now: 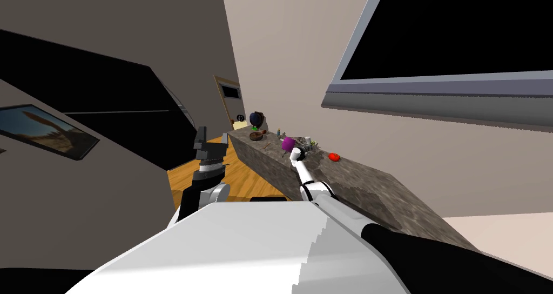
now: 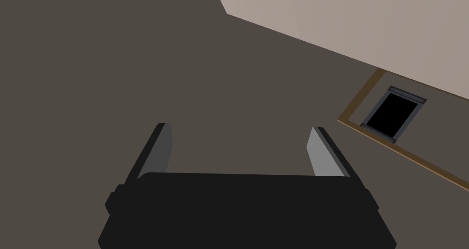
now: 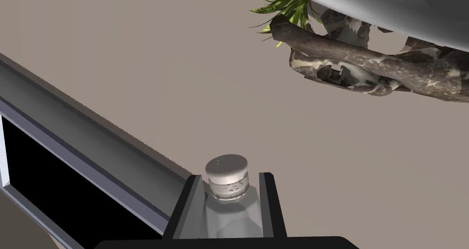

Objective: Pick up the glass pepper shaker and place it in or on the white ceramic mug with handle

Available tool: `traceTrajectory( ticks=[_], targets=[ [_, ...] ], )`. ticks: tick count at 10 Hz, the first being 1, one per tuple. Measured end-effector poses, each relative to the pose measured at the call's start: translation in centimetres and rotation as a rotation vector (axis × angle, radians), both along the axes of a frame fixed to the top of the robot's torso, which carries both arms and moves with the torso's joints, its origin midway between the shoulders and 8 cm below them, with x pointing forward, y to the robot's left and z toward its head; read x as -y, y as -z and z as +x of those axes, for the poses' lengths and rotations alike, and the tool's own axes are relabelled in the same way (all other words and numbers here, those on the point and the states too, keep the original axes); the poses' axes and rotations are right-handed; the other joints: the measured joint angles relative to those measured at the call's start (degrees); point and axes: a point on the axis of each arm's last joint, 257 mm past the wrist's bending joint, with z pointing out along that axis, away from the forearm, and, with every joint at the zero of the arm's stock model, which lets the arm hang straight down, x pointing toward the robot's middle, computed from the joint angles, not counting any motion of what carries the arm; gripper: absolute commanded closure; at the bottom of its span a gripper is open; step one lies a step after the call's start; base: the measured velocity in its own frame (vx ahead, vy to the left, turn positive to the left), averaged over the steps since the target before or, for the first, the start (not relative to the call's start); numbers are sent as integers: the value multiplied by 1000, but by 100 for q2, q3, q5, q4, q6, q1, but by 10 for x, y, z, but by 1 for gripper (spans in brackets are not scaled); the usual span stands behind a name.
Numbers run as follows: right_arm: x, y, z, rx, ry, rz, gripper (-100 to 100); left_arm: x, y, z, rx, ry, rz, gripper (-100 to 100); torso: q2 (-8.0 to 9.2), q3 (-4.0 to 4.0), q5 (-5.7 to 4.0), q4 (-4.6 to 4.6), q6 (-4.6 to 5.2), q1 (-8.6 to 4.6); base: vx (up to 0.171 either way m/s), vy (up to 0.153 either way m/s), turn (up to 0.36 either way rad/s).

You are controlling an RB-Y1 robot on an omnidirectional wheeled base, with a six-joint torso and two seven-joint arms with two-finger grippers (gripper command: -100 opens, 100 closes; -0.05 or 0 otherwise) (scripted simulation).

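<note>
Grey-capped pepper shaker (image 3: 226, 173) clamped in right jaws (wrist view shows the grip); left jaws apart

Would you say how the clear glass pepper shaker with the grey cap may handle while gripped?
The clear glass pepper shaker with the grey cap looks rigid but probably breakable. Its smooth sides, pressed by the right hand's thin fingers, may slip or twist.

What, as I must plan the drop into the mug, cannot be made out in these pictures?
The pepper shaker: right wrist view, lower body hidden by the fingers and dark body of the right gripper.
The mug: head view, the things on the counter by the purple object are too small to tell it out.
The red object: head view, too small to name.
</note>
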Motion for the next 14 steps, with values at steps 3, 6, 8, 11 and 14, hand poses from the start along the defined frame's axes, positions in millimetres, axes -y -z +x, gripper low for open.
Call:
traceTrajectory(
  ticks=[3,6,8,11,14],
  targets=[
    [-2,10,0,64,9,112,100,0,0,0,0,0,0,0,-1,-1,2,0,1,2,12,-6,39],
    [-7,17,-1,130,17,210,100,0,0,0,0,0,0,0,0,-1,5,-1,4,4,10,-9,32],
    [-9,21,-1,173,23,267,100,0,0,0,0,0,0,0,1,0,7,-1,6,6,3,-3,6],
    [-9,21,0,177,23,271,-100,0,0,0,0,0,0,0,4,2,9,0,7,9,0,0,0],
    [-9,21,0,177,23,271,0,0,0,0,0,0,0,0,4,2,9,0,7,9,0,0,0]
  ],
)
